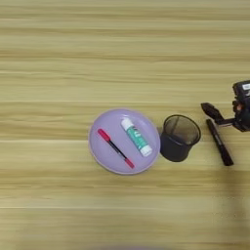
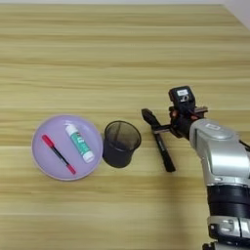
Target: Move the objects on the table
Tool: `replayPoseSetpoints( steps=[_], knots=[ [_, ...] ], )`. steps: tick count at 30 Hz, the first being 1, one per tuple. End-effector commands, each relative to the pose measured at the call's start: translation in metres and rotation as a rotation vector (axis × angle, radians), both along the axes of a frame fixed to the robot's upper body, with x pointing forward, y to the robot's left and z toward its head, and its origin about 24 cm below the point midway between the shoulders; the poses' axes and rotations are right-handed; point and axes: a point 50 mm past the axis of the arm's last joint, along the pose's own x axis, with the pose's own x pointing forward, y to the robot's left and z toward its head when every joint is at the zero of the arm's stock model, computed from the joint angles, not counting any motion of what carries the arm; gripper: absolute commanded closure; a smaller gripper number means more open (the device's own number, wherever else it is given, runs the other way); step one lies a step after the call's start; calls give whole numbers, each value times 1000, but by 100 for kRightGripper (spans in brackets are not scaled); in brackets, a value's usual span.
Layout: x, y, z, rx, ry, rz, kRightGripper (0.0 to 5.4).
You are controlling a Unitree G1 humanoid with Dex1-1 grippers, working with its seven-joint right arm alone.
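Note:
A black wire-mesh cup [image 2: 120,142] stands upright on the wooden table [image 2: 122,58], just right of a purple plate [image 2: 46,163]. On the plate lies a short white tube with a green label [image 2: 79,142], with a red pen [image 2: 58,154] beside it. My right gripper [image 2: 149,118] reaches in from the right, a little right of the cup and clear of it. A black pen-like stick [image 2: 164,153] lies on the table right under the gripper's tip, slanting toward the front. The gripper does not touch it.
The silver forearm [image 2: 222,161] comes up from the bottom right corner. The table's far edge [image 2: 146,3] runs along the top of the right eye view. Bare wood stretches behind and in front of the plate and cup.

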Motion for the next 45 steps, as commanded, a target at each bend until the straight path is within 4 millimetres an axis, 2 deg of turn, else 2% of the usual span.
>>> replayPoseSetpoints(
  steps=[1,17,30,39,45],
  knots=[
    [7,8,28,-32,-106,47,2],
    [-5,29,10,-35,-39,135,2],
    [-3,33,-1,-30,-1,145,2],
    [3,30,-9,-13,27,122,2],
    [6,28,-13,-7,40,110,66]
  ],
)
